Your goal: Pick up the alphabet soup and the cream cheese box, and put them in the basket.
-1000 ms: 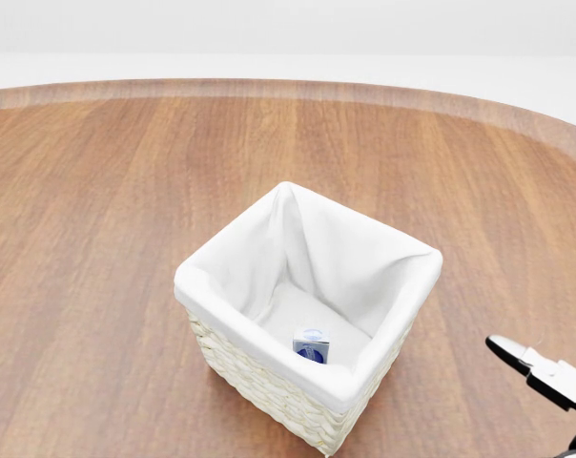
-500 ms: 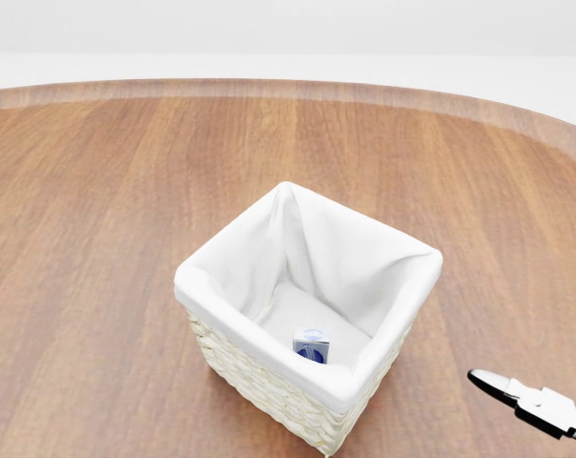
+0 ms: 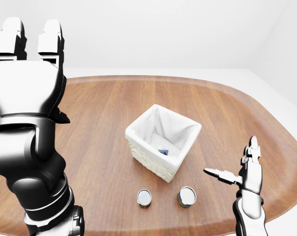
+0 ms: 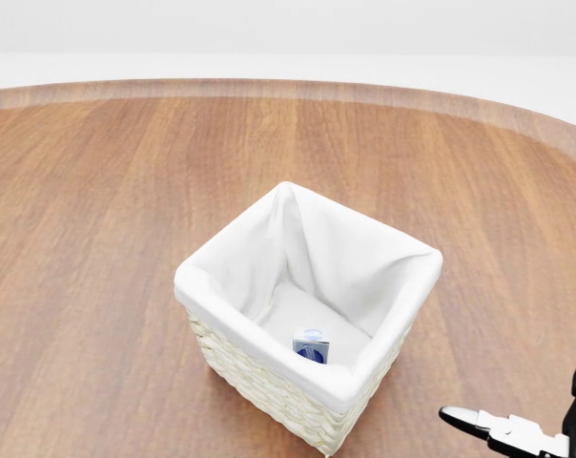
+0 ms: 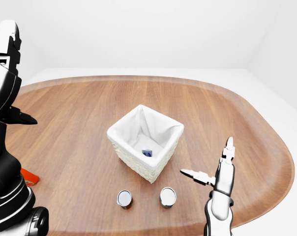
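A woven wicker basket (image 4: pixel 269 386) is lined with smooth white cloth (image 4: pixel 345 258). The table (image 4: pixel 97 210) is shown in satin-finished wood, the two cans (image 3: pixel 144 197) in shiny metal.

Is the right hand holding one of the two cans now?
No, the right hand is open and empty, apart from both cans standing on the table.

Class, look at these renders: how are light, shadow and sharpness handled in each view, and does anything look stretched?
Head view: even, soft light, everything sharp, only a faint shadow inside the basket. Left-eye view: wide-angle stretch makes the raised left hand loom huge at the picture's left; the table rim bows. Right-eye view: the two cans cast barely any shadow; no glare or blur.
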Tool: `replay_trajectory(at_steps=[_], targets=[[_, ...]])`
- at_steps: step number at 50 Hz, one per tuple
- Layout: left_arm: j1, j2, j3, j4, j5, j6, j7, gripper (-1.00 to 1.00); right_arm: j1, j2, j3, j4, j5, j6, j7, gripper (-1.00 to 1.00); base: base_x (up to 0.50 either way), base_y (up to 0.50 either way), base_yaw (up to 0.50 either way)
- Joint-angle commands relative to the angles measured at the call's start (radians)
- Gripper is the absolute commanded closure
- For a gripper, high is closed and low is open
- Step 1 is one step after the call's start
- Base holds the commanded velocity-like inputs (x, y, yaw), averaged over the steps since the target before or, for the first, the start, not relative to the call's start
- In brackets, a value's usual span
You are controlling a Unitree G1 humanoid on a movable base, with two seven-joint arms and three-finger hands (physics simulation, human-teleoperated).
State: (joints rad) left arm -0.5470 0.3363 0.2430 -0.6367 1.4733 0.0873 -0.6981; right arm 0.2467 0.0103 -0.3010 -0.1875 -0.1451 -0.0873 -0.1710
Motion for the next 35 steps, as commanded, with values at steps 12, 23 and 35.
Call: replay_trajectory(at_steps=[12, 23, 35], targets=[[0.01, -0.008, -0.002, 0.005, 0.003, 0.0, 0.0, -1.0, 0.04, 0.019, -0.013, -0.021, 0.057, 0.0, 0.107, -1.0, 0.0, 0.0, 0.0], [0.007, -0.007, -0.002, -0.002, 0.008, 0.0, 0.0, -1.0, 0.047, 0.01, 0.015, 0.05, 0.068, 0.0, 0.197, -1.0, 0.0, 0.0, 0.0], [0.007, -0.008, -0.003, -0.003, 0.011, 0.0, 0.0, -1.0, 0.067, 0.008, 0.049, 0.06, 0.049, 0.0, 0.273, -1.0, 0.0, 0.0, 0.0]])
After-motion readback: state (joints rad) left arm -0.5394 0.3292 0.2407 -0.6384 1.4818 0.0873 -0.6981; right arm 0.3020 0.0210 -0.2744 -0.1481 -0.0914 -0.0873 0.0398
